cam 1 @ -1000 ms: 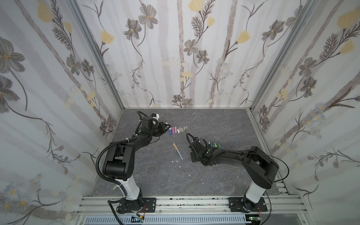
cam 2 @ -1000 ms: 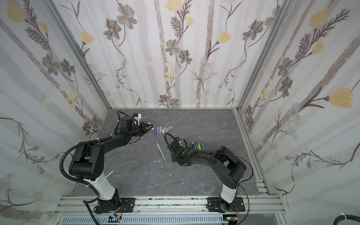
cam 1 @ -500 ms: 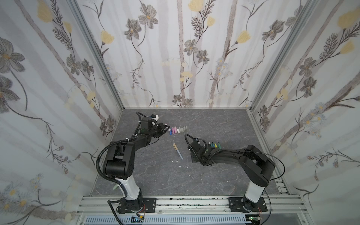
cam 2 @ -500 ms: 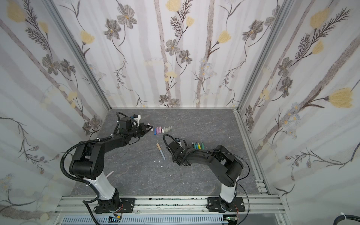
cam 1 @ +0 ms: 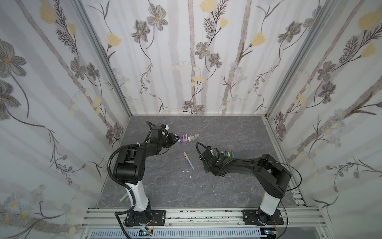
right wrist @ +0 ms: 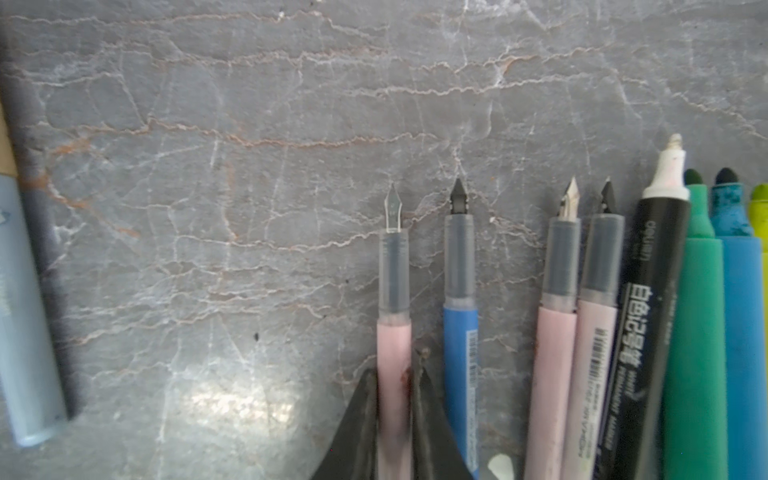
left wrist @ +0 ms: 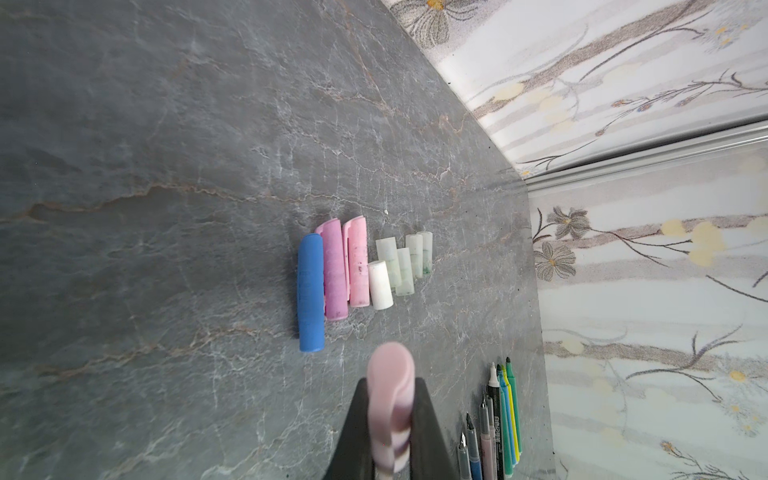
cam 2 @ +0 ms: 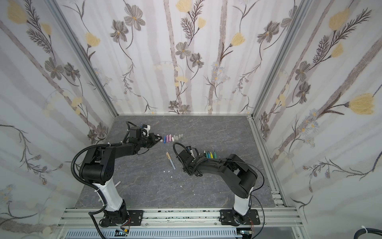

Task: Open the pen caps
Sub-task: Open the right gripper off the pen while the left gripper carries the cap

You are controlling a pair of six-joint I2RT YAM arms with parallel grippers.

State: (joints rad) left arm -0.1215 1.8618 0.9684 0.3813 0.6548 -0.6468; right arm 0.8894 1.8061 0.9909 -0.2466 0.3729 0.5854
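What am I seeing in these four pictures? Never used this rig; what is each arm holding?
A black left robot arm and right robot arm work over a grey marble-look table. The wide pictures look down from above; the close ones come from a camera on each wrist. The left pincer is shut on a pale pink plastic cap; the right pincer grips a pale pink uncapped pen. Loose plastic caps lie in one row, uncapped pens in another. A blue pen with a tan cap lies alone, seemingly capped.

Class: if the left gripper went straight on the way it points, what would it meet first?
Probably the white cap in the row of caps: the left gripper, shut on a pink cap, lines up with it, though depth is unclear.
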